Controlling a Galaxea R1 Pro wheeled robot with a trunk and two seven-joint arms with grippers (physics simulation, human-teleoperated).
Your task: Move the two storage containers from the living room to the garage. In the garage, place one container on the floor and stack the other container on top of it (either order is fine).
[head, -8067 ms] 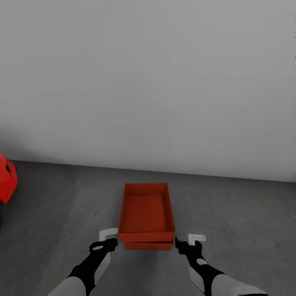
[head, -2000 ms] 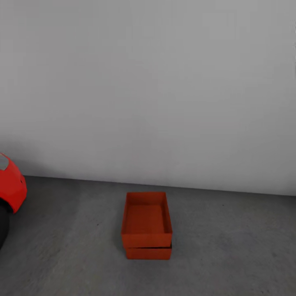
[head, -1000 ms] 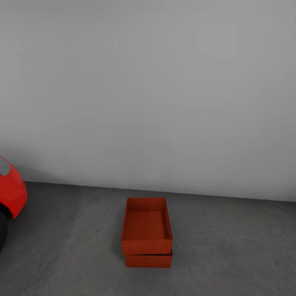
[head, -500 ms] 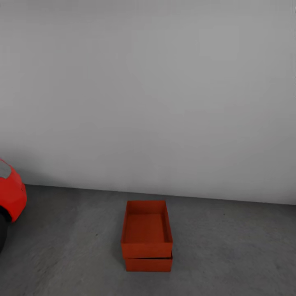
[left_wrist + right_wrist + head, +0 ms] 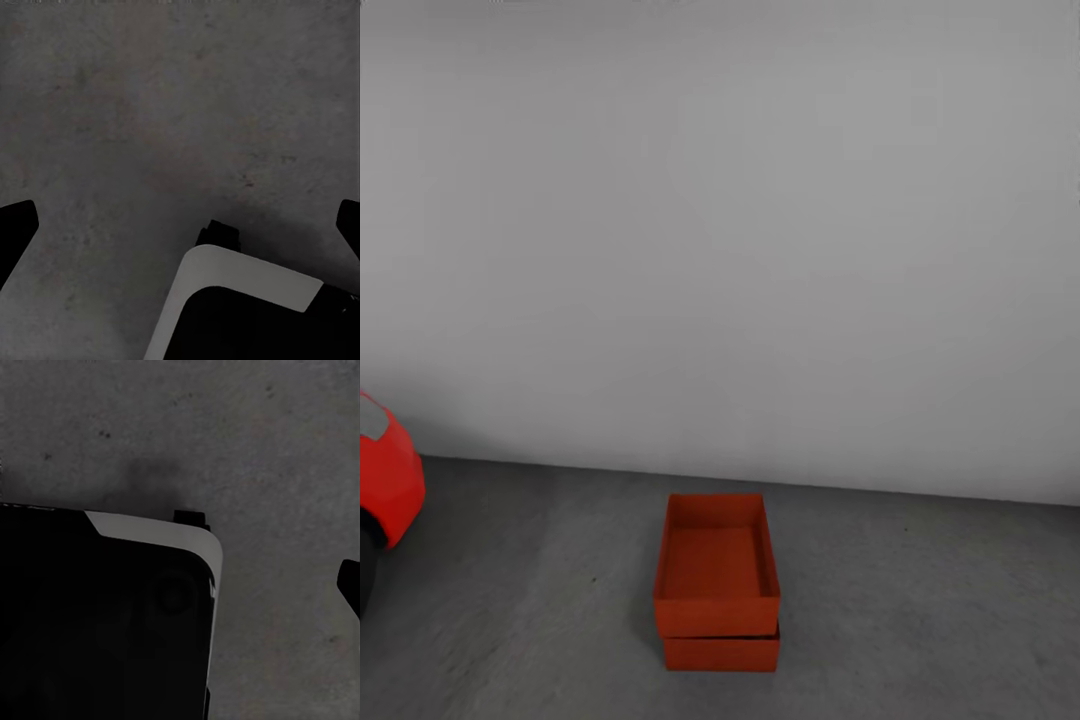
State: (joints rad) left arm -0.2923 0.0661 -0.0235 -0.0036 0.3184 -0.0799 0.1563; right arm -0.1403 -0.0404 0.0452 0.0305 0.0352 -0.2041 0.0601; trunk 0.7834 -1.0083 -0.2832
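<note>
Left gripper [image 5: 180,217]: fingers spread wide, empty, over bare floor [image 5: 150,112]; right gripper: one fingertip [image 5: 349,585] visible, state cannot be told. Storage containers [image 5: 717,580]: stacked on garage floor near wall [image 5: 720,250], red car [image 5: 385,485] well apart; judged light, stiff, smooth—grip opposite side walls. Versus eight seconds earlier: arms gone from the head view, which has shifted; stack unmoved.

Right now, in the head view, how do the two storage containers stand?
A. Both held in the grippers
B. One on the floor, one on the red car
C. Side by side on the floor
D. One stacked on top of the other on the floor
D: the upper container sits on the lower container, which rests on the grey concrete floor.
</note>
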